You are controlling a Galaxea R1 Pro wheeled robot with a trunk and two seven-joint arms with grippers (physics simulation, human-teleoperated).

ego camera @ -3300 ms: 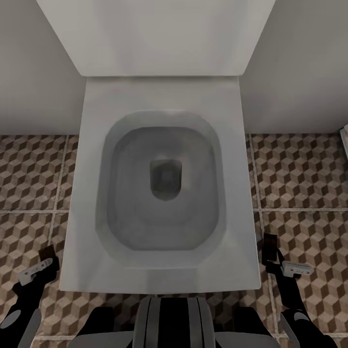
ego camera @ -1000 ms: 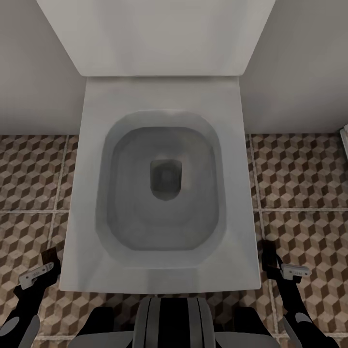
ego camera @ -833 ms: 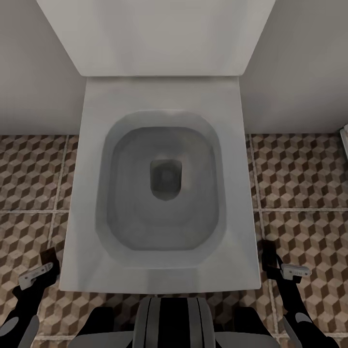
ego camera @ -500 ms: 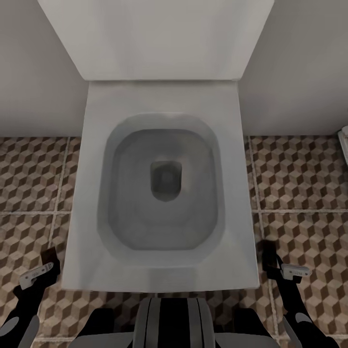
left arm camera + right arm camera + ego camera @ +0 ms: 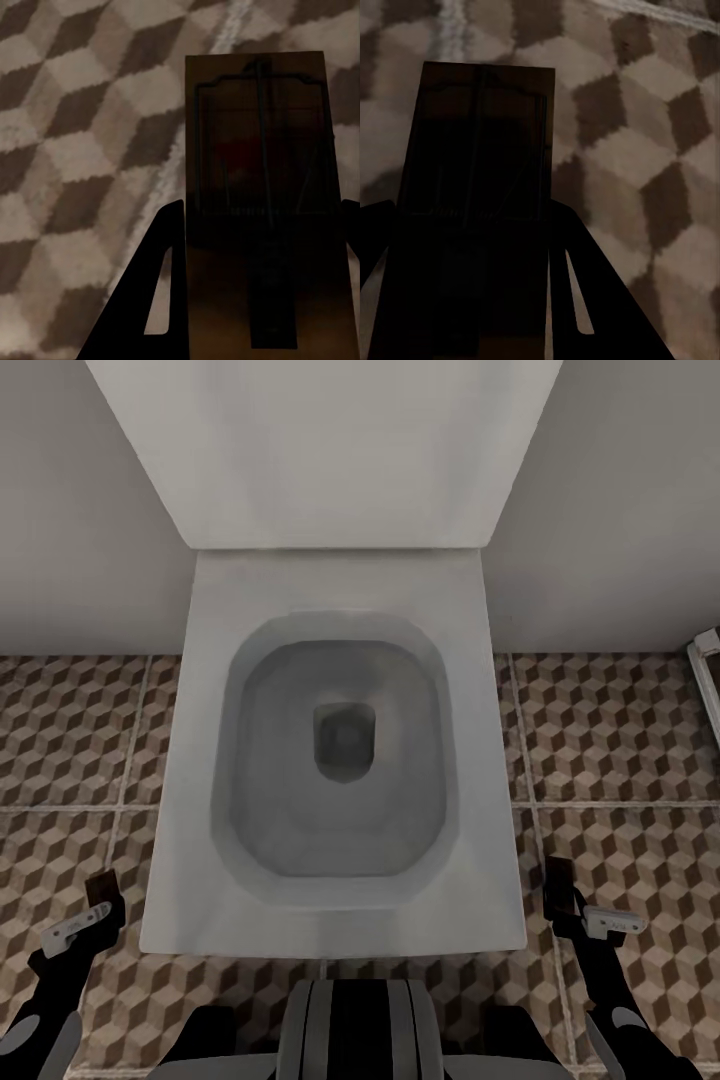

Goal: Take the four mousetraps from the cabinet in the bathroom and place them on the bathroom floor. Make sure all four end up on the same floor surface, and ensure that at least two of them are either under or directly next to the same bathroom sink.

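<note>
I hold one mousetrap in each gripper, low over the bathroom floor (image 5: 620, 730) on either side of a toilet. My left gripper (image 5: 98, 906) is shut on a mousetrap (image 5: 103, 887); the left wrist view shows that mousetrap (image 5: 259, 172) as a dark wooden board with a wire spring and a red mark, between the fingers (image 5: 157, 285). My right gripper (image 5: 566, 906) is shut on another mousetrap (image 5: 559, 882), and in the right wrist view this mousetrap (image 5: 476, 172) is a dark board over the cube-patterned tiles (image 5: 645, 150). The cabinet and the sink are out of view.
A white toilet (image 5: 205, 840) with its lid up stands straight ahead against a pale wall (image 5: 70, 510), between my two arms. A white-rimmed object (image 5: 707, 660) pokes in at the right edge. Patterned tiles spread to both sides of the toilet.
The whole head view has shifted: the toilet looks slightly smaller and more floor shows, so the camera has drawn back. Both grippers keep their mousetraps and sit in about the same spots.
</note>
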